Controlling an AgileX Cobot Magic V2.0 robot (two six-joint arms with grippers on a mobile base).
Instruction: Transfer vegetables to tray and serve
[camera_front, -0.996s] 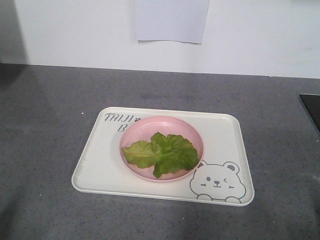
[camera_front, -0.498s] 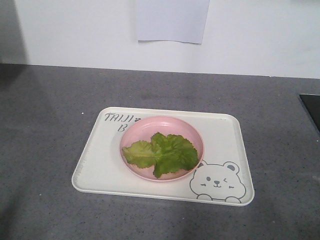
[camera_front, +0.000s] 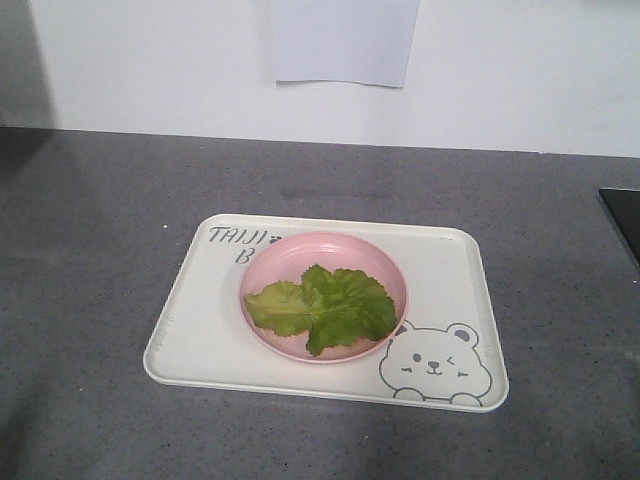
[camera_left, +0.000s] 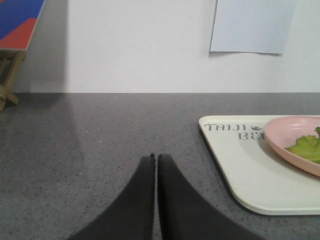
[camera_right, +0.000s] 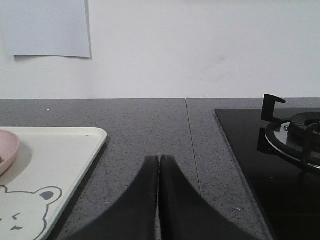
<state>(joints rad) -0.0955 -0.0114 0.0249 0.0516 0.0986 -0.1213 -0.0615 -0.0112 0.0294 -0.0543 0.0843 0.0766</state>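
The vegetables (camera_front: 325, 307), crinkly green lettuce leaves, lie in a round pink plate (camera_front: 270, 262) that stands on the cream-white tray (camera_front: 440, 270) with the bear drawing. In the left wrist view the tray (camera_left: 240, 170) and the vegetables (camera_left: 306, 147) are at the right; my left gripper (camera_left: 155, 157) is shut and empty over the counter, left of the tray. In the right wrist view the tray (camera_right: 65, 150) is at the left; my right gripper (camera_right: 159, 158) is shut and empty, to the tray's right. Neither gripper shows in the front view.
The grey speckled counter (camera_front: 100, 220) runs back to a white wall with a paper sheet (camera_front: 345, 40). A black gas hob (camera_right: 280, 145) with a burner stands right of my right gripper. A wooden stand (camera_left: 7, 75) is at the far left.
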